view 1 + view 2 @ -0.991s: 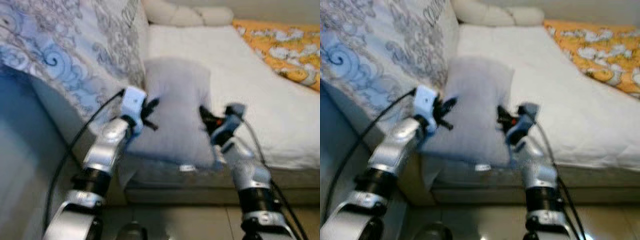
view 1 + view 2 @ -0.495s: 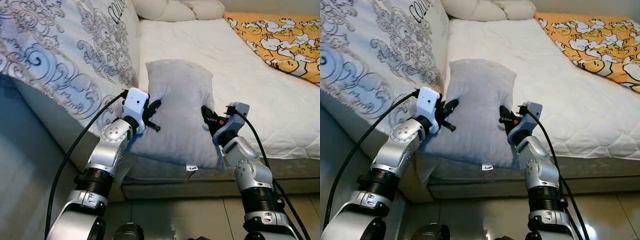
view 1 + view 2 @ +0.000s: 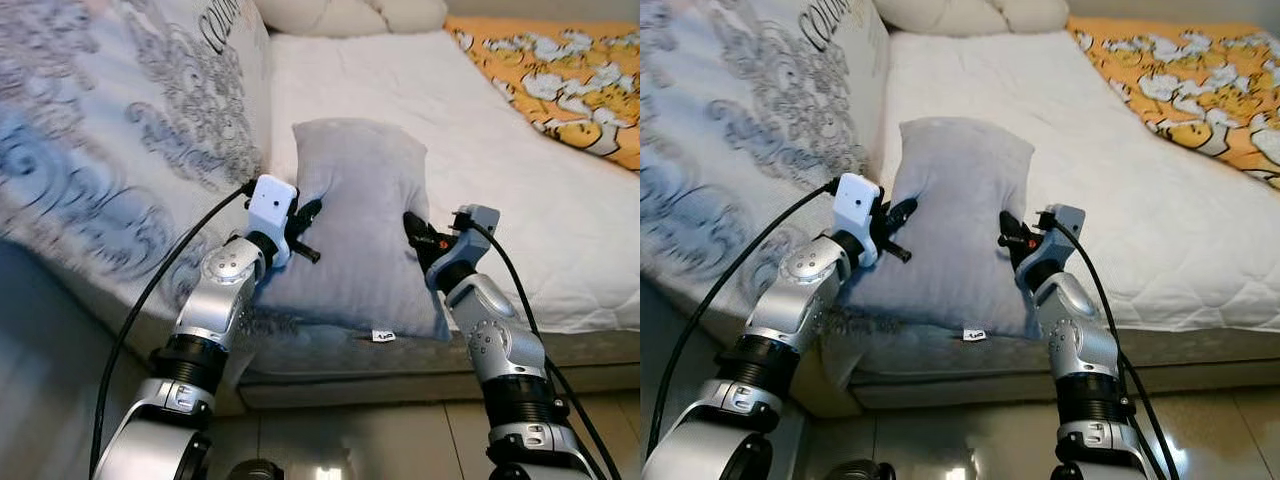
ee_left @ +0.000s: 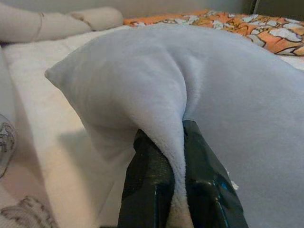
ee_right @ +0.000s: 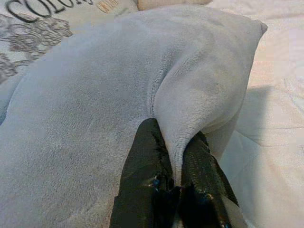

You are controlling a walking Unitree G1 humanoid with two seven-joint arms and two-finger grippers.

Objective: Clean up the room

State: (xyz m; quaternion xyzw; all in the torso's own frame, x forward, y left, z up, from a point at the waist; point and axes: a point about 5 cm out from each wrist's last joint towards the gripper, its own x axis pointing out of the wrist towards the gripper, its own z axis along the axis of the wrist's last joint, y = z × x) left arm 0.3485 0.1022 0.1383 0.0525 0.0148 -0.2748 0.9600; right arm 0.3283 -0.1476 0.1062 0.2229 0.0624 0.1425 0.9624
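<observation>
A grey pillow [image 3: 360, 230] is held up over the white bed's near edge, beside a patterned cushion [image 3: 120, 140]. The pillow looks light, soft and floppy, so pinched side folds suit it. The left gripper [image 4: 172, 156] and right gripper [image 5: 175, 156] each have their jaws closed tight on such a fold.

We count one grey pillow [image 3: 360, 225], one white mattress [image 3: 520, 190], one orange patterned blanket [image 3: 560, 75], one cream bolster [image 3: 345, 14], one grey-scrolled cover [image 3: 120, 130], two grippers: left gripper [image 3: 305, 228], right gripper [image 3: 412, 232].
</observation>
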